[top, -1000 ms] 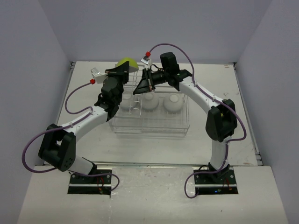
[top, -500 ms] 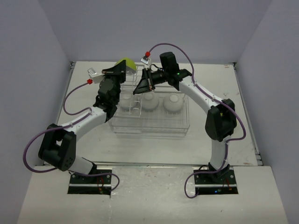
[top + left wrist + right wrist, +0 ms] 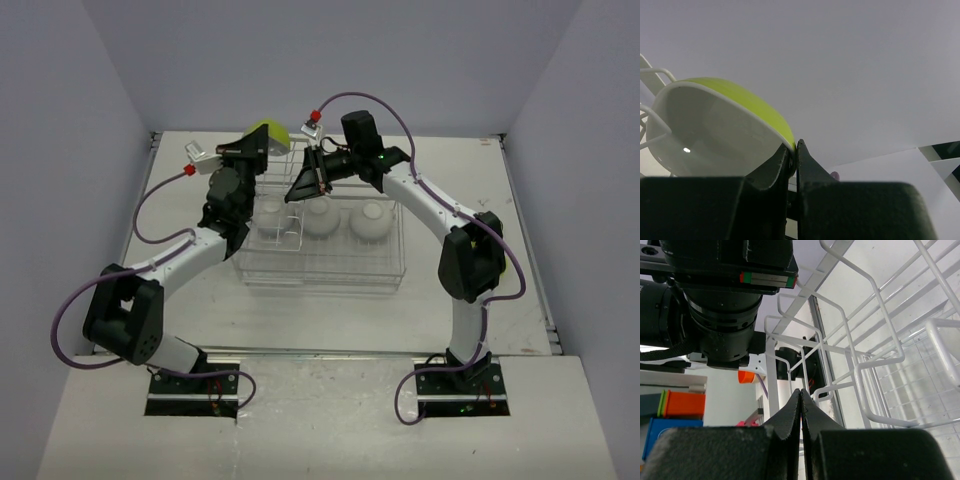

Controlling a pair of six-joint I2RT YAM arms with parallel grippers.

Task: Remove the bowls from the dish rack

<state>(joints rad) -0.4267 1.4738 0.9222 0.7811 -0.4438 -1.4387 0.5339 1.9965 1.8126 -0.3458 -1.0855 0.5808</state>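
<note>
Overhead, wrist close-ups — shared dish rack

no readable text, no labels, no numbers

lime bowl partly hidden behind left gripper, upper centre; coloured blocks lower left blurred, unidentifiable.

The bowl is lime-yellow outside, white inside; three other bowls are plain white; the dish rack is white wire.
</note>
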